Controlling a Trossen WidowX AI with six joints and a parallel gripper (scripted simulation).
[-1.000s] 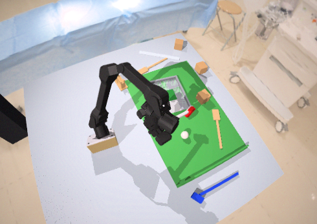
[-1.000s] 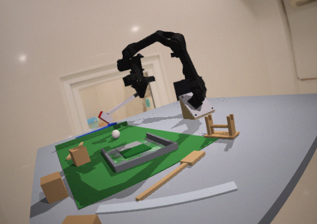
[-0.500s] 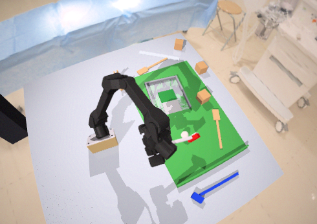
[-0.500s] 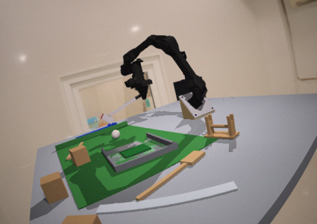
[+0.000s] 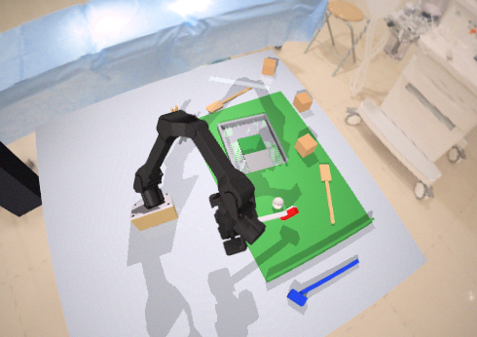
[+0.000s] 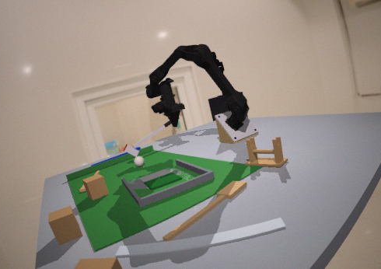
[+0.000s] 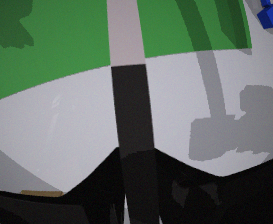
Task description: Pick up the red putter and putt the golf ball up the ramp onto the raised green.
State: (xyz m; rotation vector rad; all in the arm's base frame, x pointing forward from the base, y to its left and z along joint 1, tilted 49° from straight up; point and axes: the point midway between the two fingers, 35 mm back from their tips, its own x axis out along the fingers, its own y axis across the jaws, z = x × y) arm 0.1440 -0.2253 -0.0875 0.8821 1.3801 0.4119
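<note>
My gripper [image 5: 258,222] [image 6: 171,121] [image 7: 132,152] is shut on the dark handle of the red putter [image 5: 288,213] [image 6: 131,149] [image 7: 124,23]. It holds the putter slanted down over the near part of the green mat [image 5: 320,234] [image 6: 104,229]. The red head sits low, just beside the white golf ball [image 5: 277,202] [image 6: 139,160], on the side away from the ramp. The raised green [image 5: 251,143] [image 6: 163,179] lies inside a grey frame [image 5: 242,120] [image 6: 174,190], with its grey ramp [image 5: 258,160] facing the ball. In the wrist view the ball is out of sight.
A blue putter [image 5: 326,279] [image 7: 267,4] lies off the mat's near edge. A wooden putter [image 5: 328,192] and one of the wooden blocks [image 5: 306,145] [image 5: 303,101] [image 6: 96,186] lie on the mat. Another wooden putter [image 5: 228,100] [image 6: 205,211], a white bar [image 5: 238,82] [image 6: 225,237] and a small wooden stool [image 6: 265,153] lie beyond the frame.
</note>
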